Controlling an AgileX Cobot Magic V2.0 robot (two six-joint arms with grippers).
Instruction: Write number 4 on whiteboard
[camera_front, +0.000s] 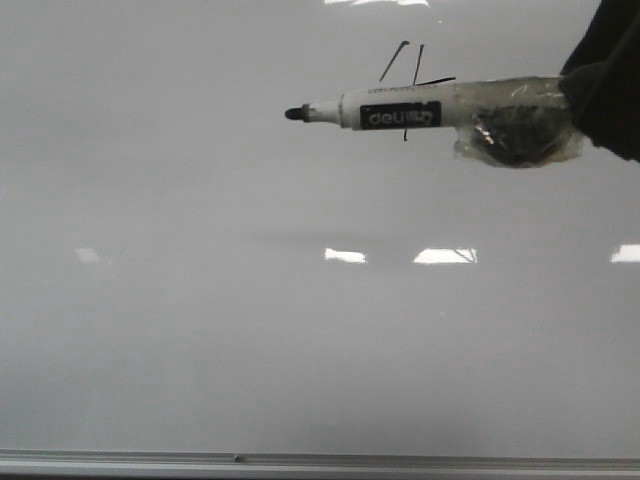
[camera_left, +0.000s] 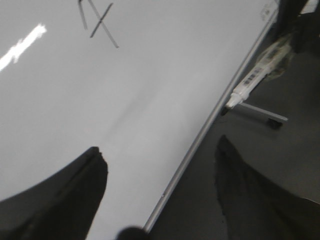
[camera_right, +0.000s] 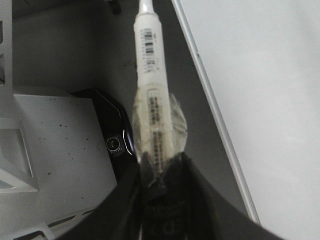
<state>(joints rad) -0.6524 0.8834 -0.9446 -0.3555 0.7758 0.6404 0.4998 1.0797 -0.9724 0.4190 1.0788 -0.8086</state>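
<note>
In the front view the whiteboard (camera_front: 180, 330) fills the frame, with its grey rail along the bottom edge and glare patches across the middle; toward the upper middle the number 4 (camera_front: 412, 75) shows as thin black strokes, a short slanted one on the left, a tilted crossbar and a long vertical whose lower end comes out just beneath the marker (camera_front: 400, 108). The marker lies level across the digit, its long axis running left to right, its black tip pointing left and stopping well to the left of the strokes; its taped rear end sits in the right gripper (camera_front: 585, 100) at the right edge, whose jaws pinch the pen's wrapped barrel. So the right arm is the nearer one to the digit, and any further stroke would mean swinging the tip back rightward. The left gripper (camera_left: 160, 195) appears only in its own wrist view, jaws spread and holding nothing, well apart from the strokes seen at the far corner of the board there. That view also shows the marker beyond the board's rail, off its surface, which the front view cannot tell; the right wrist view confirms the clamp on the tape and the board off to one side
</note>
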